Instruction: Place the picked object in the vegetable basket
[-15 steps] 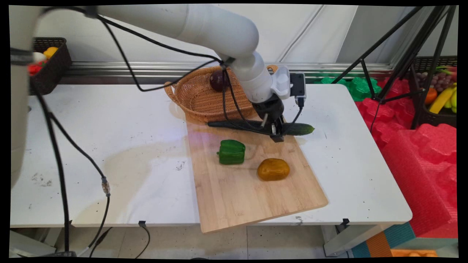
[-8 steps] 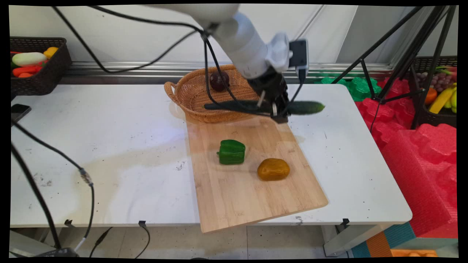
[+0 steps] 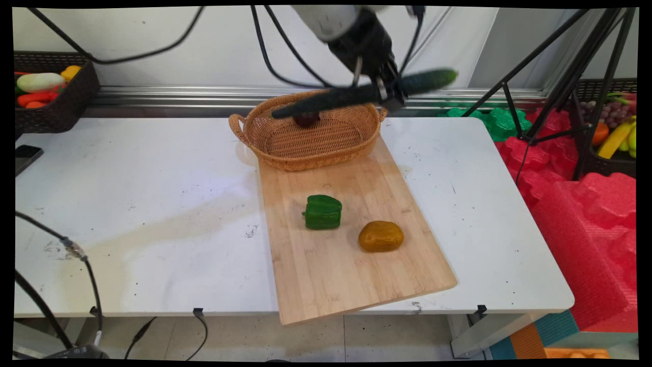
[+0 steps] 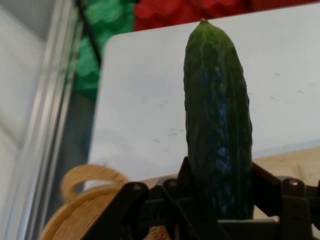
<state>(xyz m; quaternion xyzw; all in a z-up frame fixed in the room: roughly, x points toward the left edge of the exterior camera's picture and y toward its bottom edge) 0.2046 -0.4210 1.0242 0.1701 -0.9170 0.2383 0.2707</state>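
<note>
The gripper [image 3: 389,92] has its jaws clamped around a cucumber [image 3: 356,93], held up in the air over the far rim of the wicker basket [image 3: 305,137]. Its long axis runs roughly level across the basket, sticking out both sides of the jaws, longer end toward the left. Looks like a dark onion [image 3: 305,119] sits inside, mostly hidden.

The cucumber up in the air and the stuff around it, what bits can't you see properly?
- Cucumber: blurred in the main view; in the hand view its lower end is hidden by the gripper shut on it.
- Dark round thing in the basket: main view, the cucumber covers its top, so I can't tell what it is.
- Basket: hand view shows only a blurred handle and rim at the bottom edge.
- Arm: main view, cut off by the top edge.
</note>
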